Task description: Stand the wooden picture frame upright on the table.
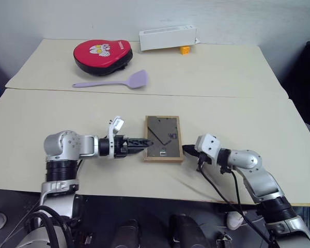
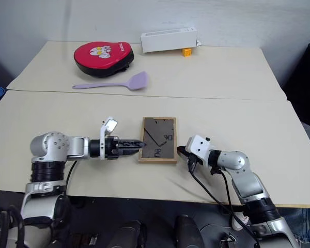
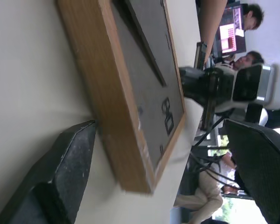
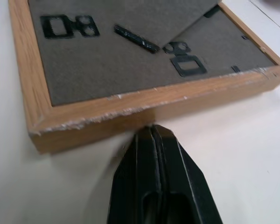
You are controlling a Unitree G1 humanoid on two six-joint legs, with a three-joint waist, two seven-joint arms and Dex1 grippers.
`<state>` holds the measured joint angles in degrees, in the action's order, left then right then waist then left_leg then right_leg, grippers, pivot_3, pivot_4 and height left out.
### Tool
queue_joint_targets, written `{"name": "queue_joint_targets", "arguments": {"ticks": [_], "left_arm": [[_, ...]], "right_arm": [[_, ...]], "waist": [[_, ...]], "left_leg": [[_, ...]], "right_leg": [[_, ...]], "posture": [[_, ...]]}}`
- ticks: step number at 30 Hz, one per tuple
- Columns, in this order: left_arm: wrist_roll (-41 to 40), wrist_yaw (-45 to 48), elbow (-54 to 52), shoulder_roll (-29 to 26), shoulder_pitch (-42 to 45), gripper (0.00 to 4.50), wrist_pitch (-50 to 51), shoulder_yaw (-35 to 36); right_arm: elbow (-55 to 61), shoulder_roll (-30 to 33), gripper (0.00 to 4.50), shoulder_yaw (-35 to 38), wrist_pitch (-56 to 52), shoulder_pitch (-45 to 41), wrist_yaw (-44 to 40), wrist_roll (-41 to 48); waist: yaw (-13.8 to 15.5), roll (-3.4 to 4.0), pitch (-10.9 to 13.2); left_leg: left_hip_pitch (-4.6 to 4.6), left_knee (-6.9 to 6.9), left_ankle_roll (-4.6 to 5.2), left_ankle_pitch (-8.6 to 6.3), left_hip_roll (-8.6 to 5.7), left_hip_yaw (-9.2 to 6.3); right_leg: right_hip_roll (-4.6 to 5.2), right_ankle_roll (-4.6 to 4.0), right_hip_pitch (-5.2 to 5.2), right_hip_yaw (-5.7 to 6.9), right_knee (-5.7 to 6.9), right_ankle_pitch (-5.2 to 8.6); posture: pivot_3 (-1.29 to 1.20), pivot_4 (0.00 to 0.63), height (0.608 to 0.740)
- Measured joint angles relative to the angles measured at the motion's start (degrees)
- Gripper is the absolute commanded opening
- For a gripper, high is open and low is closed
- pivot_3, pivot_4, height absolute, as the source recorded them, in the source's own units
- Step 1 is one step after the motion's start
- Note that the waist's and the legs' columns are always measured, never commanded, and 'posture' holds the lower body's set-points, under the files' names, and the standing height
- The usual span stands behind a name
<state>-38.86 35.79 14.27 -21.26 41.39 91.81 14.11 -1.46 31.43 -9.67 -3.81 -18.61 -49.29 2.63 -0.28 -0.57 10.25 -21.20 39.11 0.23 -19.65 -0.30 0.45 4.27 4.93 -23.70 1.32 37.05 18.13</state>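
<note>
Left claw: spread wide, fingers level, tips at the frame's left edge near its front corner.
Right claw: pressed together, tip just at the frame's right edge.
Wooden picture frame: flat on the table, back up, between the two claws.
Beyond the claws: a lilac spatula, well apart from the frame.
Farther: a red pad, a white box with a small orange block beside it.
</note>
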Motion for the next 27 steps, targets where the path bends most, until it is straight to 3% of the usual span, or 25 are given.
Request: {"name": "queue_joint_targets", "arguments": {"ticks": [6, 17, 24, 27], "left_arm": [[0.13, -2.85, -0.10, 2.06, 0.68, 4.45, 0.24, -0.36], [-1.45, -3.22, -2.47, -2.90, 1.06, 4.45, -0.18, -5.76], [-1.49, -3.24, -3.03, -3.77, 1.39, 4.45, -0.04, -6.52], [-2.80, -3.22, -4.71, -6.78, 1.05, 4.45, 0.03, -8.28]], "right_arm": [[-0.23, 0.02, 0.00, 0.09, -0.05, -0.15, -0.02, -0.70], [0.97, 0.47, 0.00, -0.39, -1.08, 0.05, 0.10, -1.64], [5.47, 3.77, 0.00, 0.27, -5.94, 1.69, -0.51, -1.31], [8.54, 4.06, 0.00, 0.26, -9.40, 2.48, -1.12, -0.58]], "waist": [[0.35, 0.03, -0.03], [-0.54, 0.12, -0.13], [-0.83, 0.12, -0.13], [-1.43, 0.12, -0.13]], "left_leg": [[0.13, 0.03, -0.04, 0.03, -0.03, -0.02], [0.25, -0.02, -0.19, 0.07, 0.01, -0.02], [0.26, -0.02, -0.20, 0.07, 0.02, -0.02], [0.28, -0.08, -0.24, 0.08, 0.05, -0.02]], "right_leg": [[0.05, 0.00, 0.11, 0.01, -0.09, 0.00], [-0.01, -0.01, 0.13, -0.04, -0.09, 0.01], [-0.01, -0.02, 0.13, -0.06, -0.08, 0.01], [-0.07, -0.03, 0.07, -0.14, -0.05, 0.01]], "posture": [[0.00, 0.150, 0.740], [0.00, 0.150, 0.740], [0.00, 0.150, 0.740], [0.00, 0.150, 0.740]]}}
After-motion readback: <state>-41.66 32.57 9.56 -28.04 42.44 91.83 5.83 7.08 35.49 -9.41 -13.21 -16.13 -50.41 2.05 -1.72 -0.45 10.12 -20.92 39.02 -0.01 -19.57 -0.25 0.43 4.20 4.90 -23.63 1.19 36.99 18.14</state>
